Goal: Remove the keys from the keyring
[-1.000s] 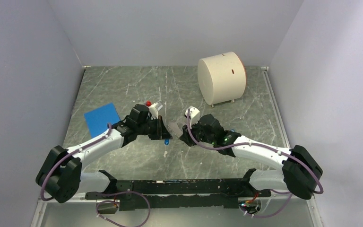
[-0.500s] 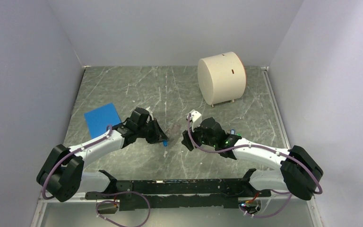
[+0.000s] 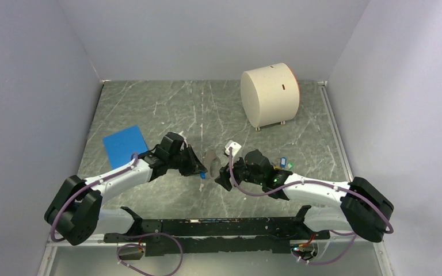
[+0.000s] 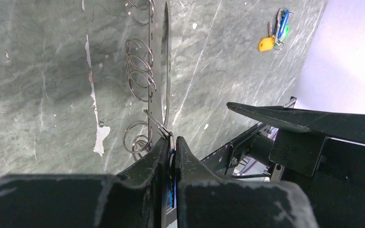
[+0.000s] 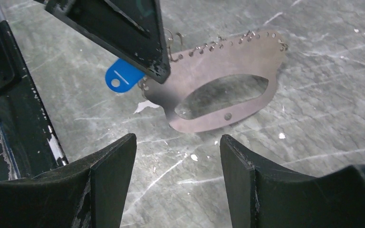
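1. Grey metal keyring [image 5: 247, 57], an oval plate with small wire rings along one edge, sits between the two hands. Its near end is just ahead of the right hand [image 5: 177, 141] and meets the tips of the left hand [image 4: 172, 140].
2. At that end the blue key [image 5: 122, 78] shows beside the left tips. A loose bunch of keys [image 4: 275, 35], yellow, blue and green, lies well apart, on the far side of the right arm.
3. On the left hand the fingers are pressed together, with a sliver of the key's blue plastic pinched between them.
4. On the right hand the fingers are spread wide and hold nothing, low over the surface [image 3: 149, 109].
5. That surface is grey-green with marble veins. A blue square pad [image 3: 125, 145] lies by the left arm, a cream drum [image 3: 269, 95] stands at the back, and pale walls [image 3: 207, 34] close it in.
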Robot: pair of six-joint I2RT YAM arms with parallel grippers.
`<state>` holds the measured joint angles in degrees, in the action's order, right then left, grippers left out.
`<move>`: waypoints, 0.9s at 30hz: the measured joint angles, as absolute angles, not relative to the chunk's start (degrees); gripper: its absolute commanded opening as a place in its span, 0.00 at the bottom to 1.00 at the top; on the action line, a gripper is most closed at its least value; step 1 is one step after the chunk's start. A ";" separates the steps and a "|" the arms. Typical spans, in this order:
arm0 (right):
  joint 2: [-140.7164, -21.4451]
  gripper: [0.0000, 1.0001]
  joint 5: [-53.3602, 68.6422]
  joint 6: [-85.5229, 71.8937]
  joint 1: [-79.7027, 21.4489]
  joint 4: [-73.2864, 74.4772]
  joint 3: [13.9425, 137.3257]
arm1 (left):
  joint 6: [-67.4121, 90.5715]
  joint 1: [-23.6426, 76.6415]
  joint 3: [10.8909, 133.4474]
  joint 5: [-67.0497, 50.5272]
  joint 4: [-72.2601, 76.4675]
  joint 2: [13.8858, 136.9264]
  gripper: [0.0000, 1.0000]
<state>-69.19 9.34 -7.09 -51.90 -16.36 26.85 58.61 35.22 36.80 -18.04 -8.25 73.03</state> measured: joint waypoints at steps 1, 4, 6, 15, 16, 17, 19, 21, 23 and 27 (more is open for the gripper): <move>-69.21 0.68 9.41 -7.09 -52.36 -17.19 26.65 | 58.85 35.38 36.71 -18.02 -8.21 73.03 0.08; -69.23 0.68 9.41 -7.14 -53.08 -18.63 26.46 | 59.57 35.75 36.16 -17.89 -7.53 73.03 0.08; -69.34 0.68 9.39 -7.29 -53.32 -19.97 26.15 | 60.12 36.01 35.46 -17.82 -6.59 73.45 0.09; -70.46 0.68 9.30 -7.55 -53.45 -22.41 23.81 | 63.29 38.33 32.10 -17.21 -1.15 78.81 0.28; -70.46 0.68 9.30 -7.55 -53.47 -22.41 23.68 | 63.31 38.46 32.10 -17.17 -0.95 79.00 0.32; -70.46 0.68 9.30 -7.55 -53.47 -22.41 23.66 | 63.55 38.68 32.10 -17.04 -0.49 79.18 0.36; -70.46 0.68 9.30 -7.55 -53.49 -22.44 23.66 | 63.75 38.85 32.10 -16.97 0.03 79.33 0.42; -70.46 0.68 9.30 -7.55 -53.58 -22.44 23.66 | 63.88 38.94 32.10 -16.73 0.10 79.35 0.43; -70.46 0.68 9.30 -7.55 -53.67 -22.41 23.66 | 63.94 38.98 32.10 -16.58 0.10 79.35 0.44; -70.76 0.68 9.32 -7.57 -53.80 -22.39 23.68 | 63.90 39.09 32.10 -16.21 -0.49 78.85 0.47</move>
